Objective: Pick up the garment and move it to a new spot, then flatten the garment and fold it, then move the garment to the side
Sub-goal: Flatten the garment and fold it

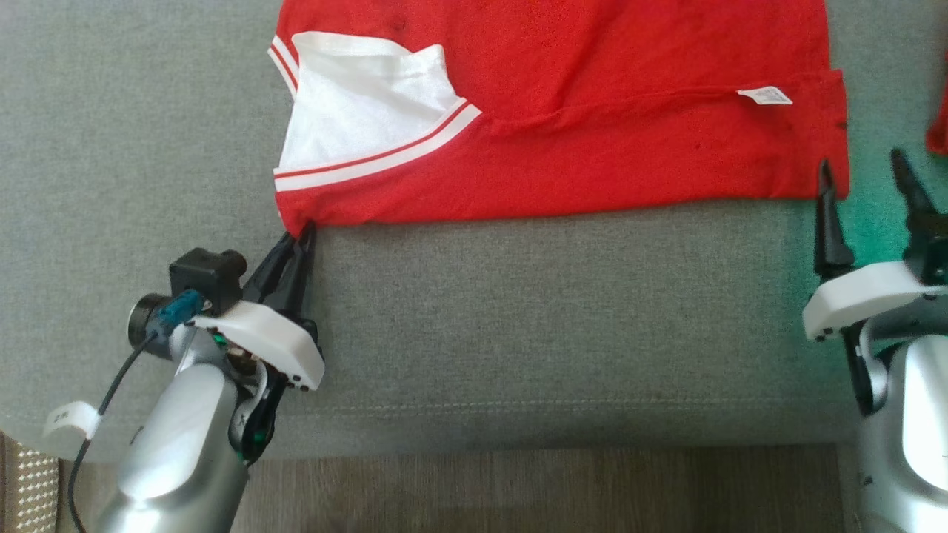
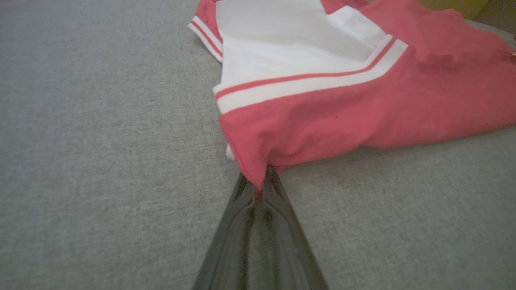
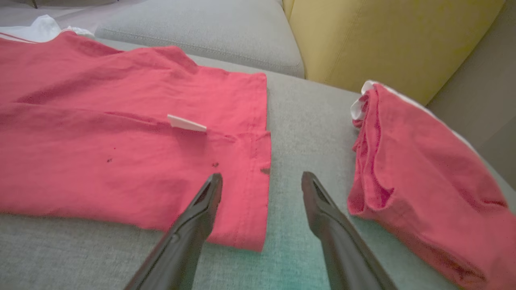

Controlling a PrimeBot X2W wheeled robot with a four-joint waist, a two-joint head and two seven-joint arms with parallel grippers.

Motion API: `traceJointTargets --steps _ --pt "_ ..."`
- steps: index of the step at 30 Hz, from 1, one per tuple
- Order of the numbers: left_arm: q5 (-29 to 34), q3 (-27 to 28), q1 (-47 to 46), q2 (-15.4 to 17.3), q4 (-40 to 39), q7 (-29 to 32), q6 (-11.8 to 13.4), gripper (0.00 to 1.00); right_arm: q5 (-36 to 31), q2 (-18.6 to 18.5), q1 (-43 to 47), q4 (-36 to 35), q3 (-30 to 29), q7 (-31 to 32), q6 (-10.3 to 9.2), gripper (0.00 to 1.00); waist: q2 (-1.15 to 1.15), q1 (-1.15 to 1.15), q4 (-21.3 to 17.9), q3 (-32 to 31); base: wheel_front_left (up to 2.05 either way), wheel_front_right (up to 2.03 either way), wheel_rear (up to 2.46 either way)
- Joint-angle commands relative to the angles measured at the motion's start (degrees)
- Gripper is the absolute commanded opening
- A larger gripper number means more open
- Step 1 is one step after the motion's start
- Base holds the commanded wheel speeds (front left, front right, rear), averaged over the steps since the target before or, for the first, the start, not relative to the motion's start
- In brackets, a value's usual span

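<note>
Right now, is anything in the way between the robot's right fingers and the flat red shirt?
Nothing visible is. The right gripper has its fingers spread at a corner of the red fabric shirt, one finger over its hem. The crumpled red cloth bundle lies apart, off to the side.

a grey upholstered cushion (image 1: 518, 333) carries everything, its stitched front seam running along the near edge. a red garment (image 1: 592, 133) with a white panel and striped trim lies spread flat across its far part, a white label (image 1: 765, 95) showing near the right end. near that end, apart from it, a second red cloth (image 3: 415, 169) lies bunched.
</note>
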Motion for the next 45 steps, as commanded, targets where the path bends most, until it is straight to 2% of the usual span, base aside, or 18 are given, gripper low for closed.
traceJointTargets --steps 1,9,10,11,13,14,18,23,29,30,35,38,42,43,44,45 --pt "0.0 1.0 -0.3 1.3 -0.7 -0.3 -0.2 0.00 0.6 0.3 -0.8 -1.0 1.4 0.3 -0.02 1.00 0.00 0.00 0.1 -0.3 0.00 0.00 0.00" --pt "0.3 0.5 0.4 2.2 0.0 -1.5 -0.1 0.00 4.8 -0.7 -4.5 9.1 2.4 3.5 -0.02 1.00 0.00 0.00 0.8 -1.3 0.00 0.00 0.00" --pt "0.2 0.5 0.4 2.3 0.1 -1.5 -0.1 0.00 5.4 -0.8 -5.0 10.6 2.7 4.1 -0.02 0.89 0.00 0.00 0.8 -1.4 0.00 0.00 0.00" --pt "0.2 0.5 0.4 2.4 0.1 -1.6 -0.1 0.00 5.9 -0.8 -5.6 12.1 2.9 4.6 -0.02 0.69 0.00 0.00 0.8 -1.4 0.00 0.00 0.00" --pt "0.3 0.5 0.3 2.6 0.3 -1.8 0.0 0.00 6.6 -1.0 -6.6 14.3 3.6 5.3 -0.02 0.09 0.00 0.00 0.8 -1.4 0.00 0.00 0.00" --pt "0.3 0.4 0.3 2.6 0.4 -1.9 0.0 0.00 7.0 -1.1 -7.0 15.4 3.7 5.5 -0.02 0.00 0.00 0.00 0.9 -1.4 0.00 0.00 0.00" --pt "0.8 0.1 0.1 3.0 0.5 -2.4 0.1 0.00 9.6 -2.1 -7.4 18.1 4.6 5.9 -0.02 0.00 0.00 0.00 1.1 -1.8 0.00 0.00 0.00" --pt "1.3 -0.3 1.5 4.4 -1.1 -2.8 0.0 0.00 13.8 -4.8 -5.0 16.1 5.9 7.2 -0.02 0.00 0.00 0.00 0.9 -2.9 0.00 0.00 0.00" --pt "1.3 -0.5 6.0 7.6 -6.6 -2.8 -0.1 0.00 21.8 -10.1 0.9 9.2 9.4 11.3 -0.02 0.00 0.00 0.00 0.5 -3.9 0.00 0.00 0.00" --pt "1.3 -0.5 6.0 7.6 -6.6 -2.8 -0.1 0.00 21.8 -10.1 0.9 9.2 9.4 11.3 -0.02 0.00 0.00 0.00 0.5 -3.9 0.00 0.00 0.00" --pt "0.8 -1.0 11.7 9.9 -12.9 0.6 0.8 0.00 26.7 -14.0 8.1 2.0 10.0 16.0 -0.02 0.00 0.00 0.00 0.9 -4.0 0.00 0.00 0.00" --pt "0.3 -1.5 14.9 10.5 -16.3 3.6 1.7 0.00 28.3 -14.6 12.1 -2.9 8.8 18.7 -0.02 0.00 0.00 0.00 1.0 -3.8 0.00 0.00 0.00" --pt "-2.0 -1.9 18.9 9.6 -18.8 7.4 2.9 0.00 28.4 -13.8 15.7 -7.4 6.8 21.3 -0.02 0.00 0.00 0.00 0.8 -4.0 0.00 0.00 0.00" --pt "-2.3 -2.1 19.5 9.5 -19.1 8.3 3.1 0.00 27.9 -13.5 16.3 -8.0 6.2 21.8 -0.02 0.26 0.00 0.00 0.8 -4.0 0.00 0.00 0.00" --pt "-2.6 -2.3 19.9 9.5 -19.2 9.1 3.2 0.00 27.2 -12.8 16.7 -8.7 5.2 22.3 -0.02 1.00 0.00 0.00 0.8 -4.1 0.00 0.00 0.00" --pt "-3.0 -2.3 20.3 9.4 -19.3 9.8 3.4 0.24 26.4 -12.0 17.0 -9.4 4.2 23.0 -0.02 1.00 0.00 0.00 0.7 -4.1 0.00 0.00 0.00"
